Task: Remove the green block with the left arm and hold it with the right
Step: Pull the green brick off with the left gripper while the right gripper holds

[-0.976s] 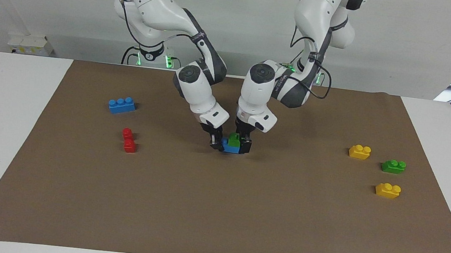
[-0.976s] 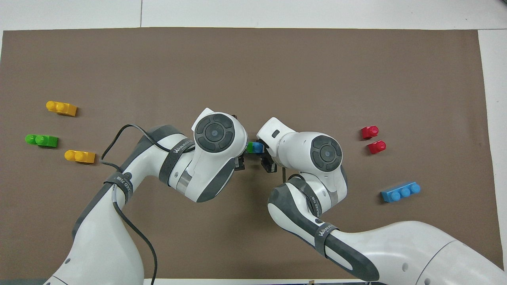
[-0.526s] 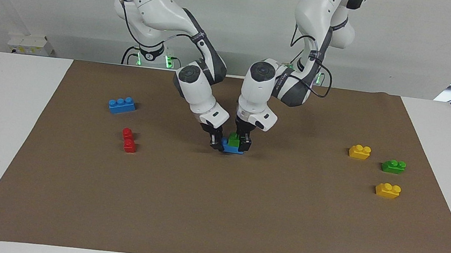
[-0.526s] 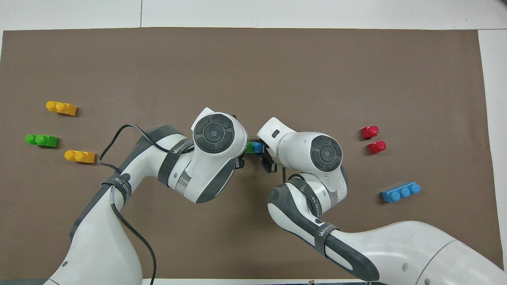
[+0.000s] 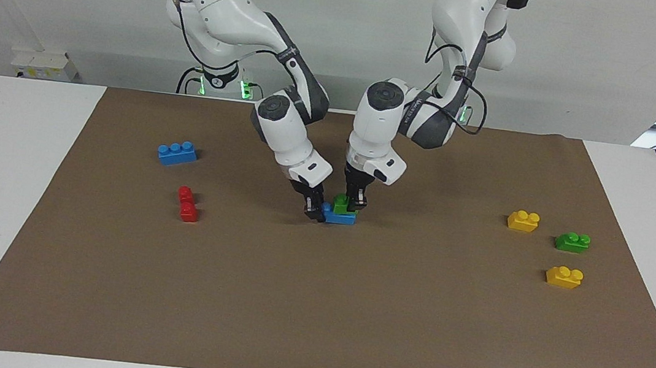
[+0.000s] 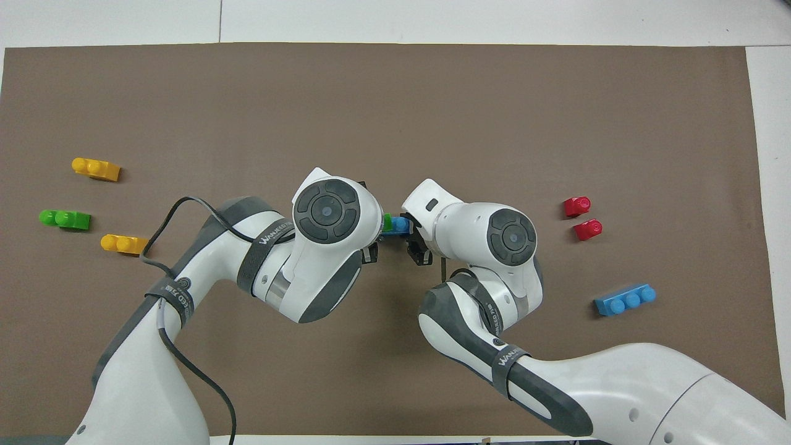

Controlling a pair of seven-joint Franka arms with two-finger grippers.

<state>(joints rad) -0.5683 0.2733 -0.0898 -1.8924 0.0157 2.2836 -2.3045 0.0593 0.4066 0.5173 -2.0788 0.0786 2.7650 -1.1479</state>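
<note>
The green block (image 5: pixel 343 203) is sitting on top of a blue three-stud brick (image 5: pixel 339 216) at the middle of the brown mat (image 5: pixel 314 306), between the two grippers. The left gripper (image 5: pixel 356 205), reaching down from the left arm (image 5: pixel 381 129), is pinching the green block, its fingertips drawn together on the end of the block facing that arm. The right gripper (image 5: pixel 315 209), angling in from the right arm (image 5: pixel 285 130), is clamping the end of the blue three-stud brick just below and beside the left gripper, pressing it against the mat. From overhead only a sliver of the green block (image 6: pixel 387 222) and the blue brick (image 6: pixel 400 225) is showing between the two wrists. Well apart from the left gripper, toward the left arm's end of the table, a second green brick (image 5: pixel 573 241) is lying between two yellow bricks (image 5: pixel 523 220). Toward the right arm's end, another blue brick (image 5: pixel 177 152) and two red pieces (image 5: pixel 187 204) are resting on the mat.
</note>
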